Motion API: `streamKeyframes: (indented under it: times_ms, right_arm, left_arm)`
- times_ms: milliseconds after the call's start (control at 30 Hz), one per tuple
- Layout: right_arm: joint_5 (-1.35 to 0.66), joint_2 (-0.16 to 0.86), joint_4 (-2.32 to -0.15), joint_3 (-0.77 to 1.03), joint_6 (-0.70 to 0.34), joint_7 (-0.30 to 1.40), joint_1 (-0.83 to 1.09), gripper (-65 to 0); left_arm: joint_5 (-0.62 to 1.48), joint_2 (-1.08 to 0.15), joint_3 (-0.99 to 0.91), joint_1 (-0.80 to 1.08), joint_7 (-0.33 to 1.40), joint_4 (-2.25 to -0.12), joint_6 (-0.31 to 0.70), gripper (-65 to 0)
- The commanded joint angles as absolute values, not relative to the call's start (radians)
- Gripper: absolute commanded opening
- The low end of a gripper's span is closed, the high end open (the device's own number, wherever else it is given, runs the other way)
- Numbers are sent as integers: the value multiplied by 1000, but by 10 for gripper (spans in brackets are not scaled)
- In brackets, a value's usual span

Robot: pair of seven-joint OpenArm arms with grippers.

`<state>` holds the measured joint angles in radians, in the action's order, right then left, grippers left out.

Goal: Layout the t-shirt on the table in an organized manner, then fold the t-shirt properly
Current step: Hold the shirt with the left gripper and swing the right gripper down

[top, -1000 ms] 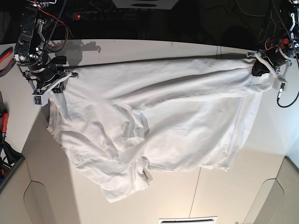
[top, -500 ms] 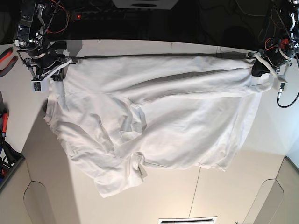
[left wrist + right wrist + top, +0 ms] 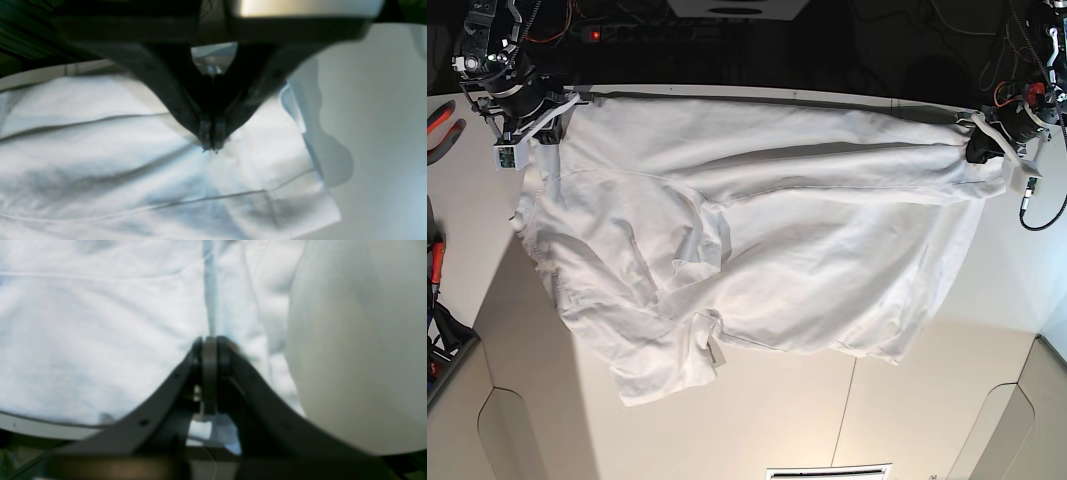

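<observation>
The white t-shirt point(image 3: 757, 230) lies wrinkled across the table point(image 3: 907, 410), stretched along its far edge between both grippers. My right gripper point(image 3: 555, 115), at the base view's top left, is shut on one shirt corner; its wrist view shows the jaws closed on a fold of the shirt point(image 3: 100, 323). My left gripper point(image 3: 987, 140), at the top right, is shut on the other corner; its wrist view shows its closed tips point(image 3: 210, 146) pinching the cloth point(image 3: 100, 160). A bunched sleeve hangs toward the near left.
Red-handled pliers point(image 3: 441, 115) and other tools lie at the left edge. Dark clutter and cables run behind the table's far edge. A dark seam line point(image 3: 842, 420) crosses the near table. A vent plate point(image 3: 827, 472) sits at the near edge.
My right gripper has moved up and toward the far edge, pulling its shirt corner with it. The shirt's top edge is straighter and the cloth's left part has slid away. My left gripper has stayed put.
</observation>
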<state>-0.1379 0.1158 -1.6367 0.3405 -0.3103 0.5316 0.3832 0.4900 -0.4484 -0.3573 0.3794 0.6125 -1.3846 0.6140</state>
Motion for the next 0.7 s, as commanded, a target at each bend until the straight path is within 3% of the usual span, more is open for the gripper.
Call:
streamKeyframes:
  times_ms: [0, 433, 667]
  right_arm:
    - [-143, 121, -1647, 343, -310, 533, 388, -650]
    - [-142, 121, -1773, 343, -310, 532, 389, -650]
    - [-142, 121, -1861, 343, -310, 531, 388, -650]
  left_arm:
    - [483, -461, -360, 382, 612, -1390, 622, -650]
    - [550, -461, -491, 382, 587, -1547, 622, -650]
    - [566, -460, -517, 382, 579, -1578, 622, -521]
